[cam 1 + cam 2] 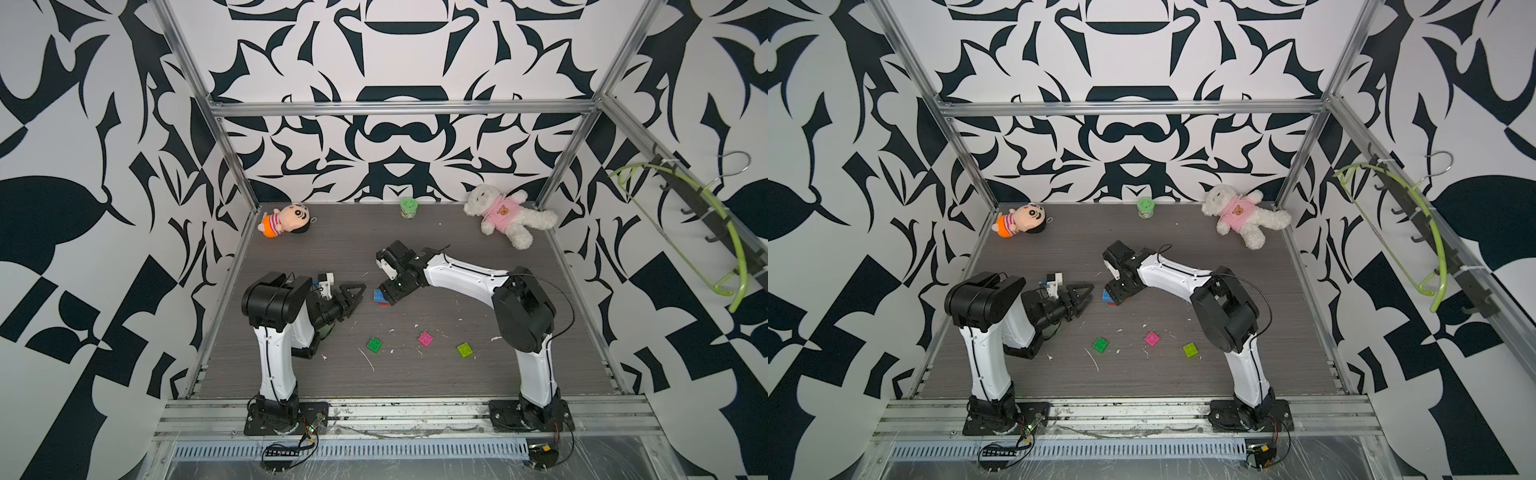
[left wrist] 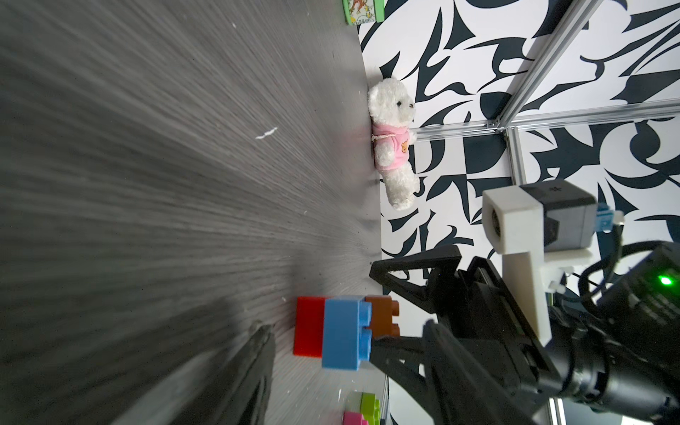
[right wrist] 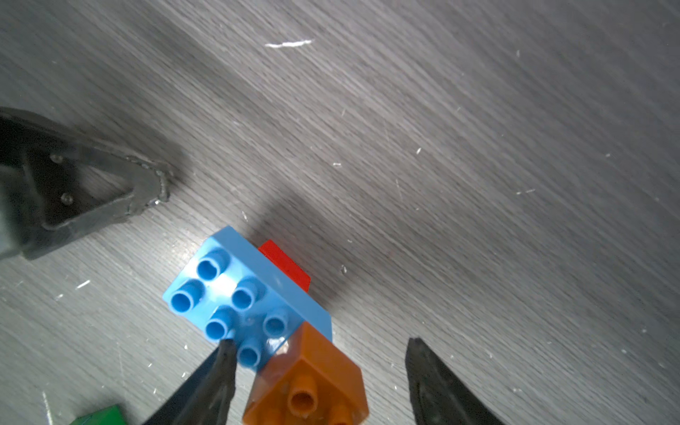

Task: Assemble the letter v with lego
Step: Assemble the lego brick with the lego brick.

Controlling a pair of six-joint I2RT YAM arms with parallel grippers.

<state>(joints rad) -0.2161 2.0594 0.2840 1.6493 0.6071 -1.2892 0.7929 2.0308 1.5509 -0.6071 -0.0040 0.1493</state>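
Grey wood-grain tabletop (image 1: 415, 382), flecked with white scratches, fills a cell walled in black-and-white swirl print. On it the right gripper (image 3: 320, 344) stands released, its black fingers (image 3: 217, 379) spread to either side of an orange-brown square studded plastic brick (image 3: 309, 375). One finger sits right beside the blue studs below that brick and the other is clear of it, so nothing is clamped. The orange-brown brick caps the end, nearest this gripper, of a long blue studded plastic brick (image 3: 239, 294), which rests on a red plastic brick (image 3: 285, 265) lying on the table. Facing this stack from the opposite side, close but apart, the left gripper (image 1: 360, 296) is likewise released, its triangular fingers parted with nothing between them. Back toward the arms' bases from both grippers, three loose bricks lie in a row, well apart. They are a dark green square plastic brick (image 1: 375, 344) nearest the left gripper, a pink square plastic brick (image 1: 426, 338) in the middle, and a lime square plastic brick (image 1: 464, 350) on the right gripper's side. Far beyond the grippers, along the back wall, lie a cartoon boy plush doll (image 1: 286, 219) in a striped shirt and a small green canister (image 1: 408, 207) whose printed label is too small to read. A white plush teddy bear (image 1: 507, 216) lies there too, its pink hoodie carrying an orange bear-face patch.
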